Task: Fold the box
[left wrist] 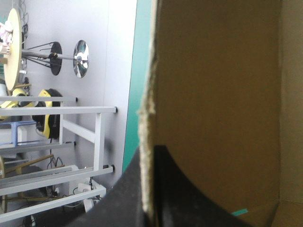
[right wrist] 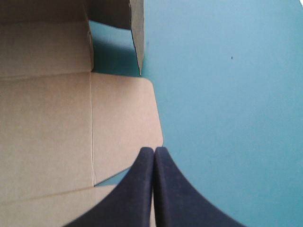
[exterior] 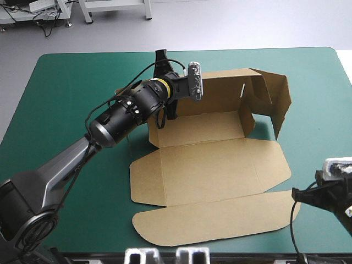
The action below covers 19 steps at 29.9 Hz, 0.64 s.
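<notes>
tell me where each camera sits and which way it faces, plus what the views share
High view: above and behind the robot, looking forward and down on the table and the box; left arm enters from the left, right gripper at the near right.
Left wrist view: above the left wrist, looking along the left gripper, shut on the box's raised wall; scene turned a quarter.
Right wrist view: above the right wrist, looking down past its shut fingers at the box's right end and table.
Shared: all three show the box.

Open teal-green cover (exterior: 319,88) right of the box (exterior: 214,170); raised wall (exterior: 278,96) far right, left arm (exterior: 121,113) over far left.
</notes>
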{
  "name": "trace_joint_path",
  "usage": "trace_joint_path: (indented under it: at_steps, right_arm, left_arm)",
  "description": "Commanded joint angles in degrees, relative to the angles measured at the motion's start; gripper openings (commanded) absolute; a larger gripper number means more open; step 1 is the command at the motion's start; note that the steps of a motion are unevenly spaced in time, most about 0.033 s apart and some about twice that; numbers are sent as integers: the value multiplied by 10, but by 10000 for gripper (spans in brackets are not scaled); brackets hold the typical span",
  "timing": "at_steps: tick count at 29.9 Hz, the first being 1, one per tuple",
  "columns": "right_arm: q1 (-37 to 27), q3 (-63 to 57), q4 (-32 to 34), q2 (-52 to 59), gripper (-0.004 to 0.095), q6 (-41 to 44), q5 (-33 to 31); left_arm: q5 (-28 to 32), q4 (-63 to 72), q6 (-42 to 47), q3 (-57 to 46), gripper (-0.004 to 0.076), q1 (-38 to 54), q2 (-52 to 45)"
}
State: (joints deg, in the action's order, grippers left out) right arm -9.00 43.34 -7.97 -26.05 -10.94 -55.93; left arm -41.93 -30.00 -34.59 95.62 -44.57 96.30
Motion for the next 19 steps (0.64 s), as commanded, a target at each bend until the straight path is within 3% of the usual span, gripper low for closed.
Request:
trace_joint_path:
  at_steps: [1, 7, 10, 14, 19]
  right_arm:
    - [1, 69, -5, -65, -20, -5, 49]
    - [1, 188, -24, -194, -20, -16, 73]
    - [1, 256, -86, -263, -20, -63, 60]
    - [1, 353, -163, -360, -20, -111, 63]
    - [1, 471, -186, -480, -20, -131, 45]
  left_arm:
    - [58, -92, 83, -7, -10, 0, -15]
    - [86, -200, 219, -51, -10, -2, -14]
    - [84, -222, 269, -63, -10, -2, -14]
    - [86, -231, 285, -69, -10, -4, -14]
    - [85, -231, 297, -76, -10, -19, -14]
